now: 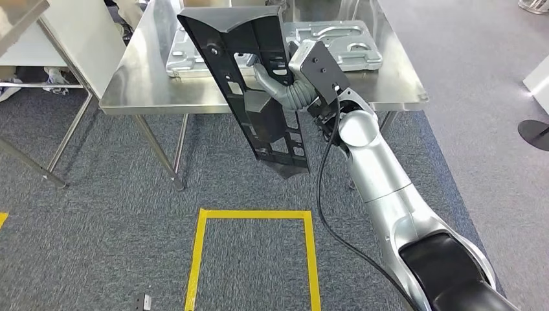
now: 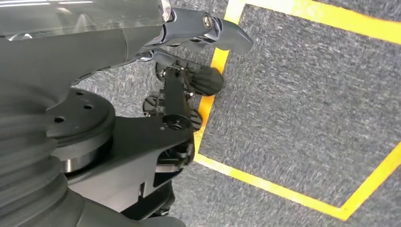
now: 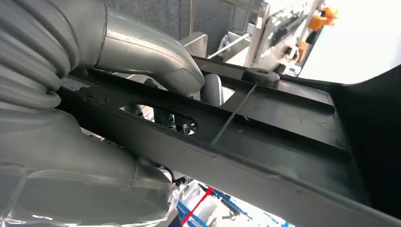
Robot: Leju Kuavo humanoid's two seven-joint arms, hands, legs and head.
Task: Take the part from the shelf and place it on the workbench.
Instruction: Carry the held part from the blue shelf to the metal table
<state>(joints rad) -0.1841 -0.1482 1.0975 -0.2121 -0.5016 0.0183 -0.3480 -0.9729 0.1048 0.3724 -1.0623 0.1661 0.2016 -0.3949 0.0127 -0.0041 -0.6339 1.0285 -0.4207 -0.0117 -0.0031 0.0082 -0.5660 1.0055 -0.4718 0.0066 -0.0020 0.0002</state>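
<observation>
A long black plastic part [image 1: 259, 97] with ribs and cut-outs hangs tilted in the air, its upper end over the front edge of the steel workbench [image 1: 149, 84]. My right hand [image 1: 285, 87] grips it near the middle, thumb on one face and fingers through a slot. The right wrist view shows the part [image 3: 283, 123] up close, the thumb [image 3: 156, 56] pressed on its rib. My left hand [image 2: 189, 80] hangs over the carpet, fingers apart, holding nothing.
A grey moulded tray [image 1: 349, 48] lies on the workbench behind the part. A yellow taped square [image 1: 252, 214] marks the carpet in front of the bench. Another table's legs [image 1: 39, 165] stand at the left. A small part of my left arm shows at the bottom edge of the head view.
</observation>
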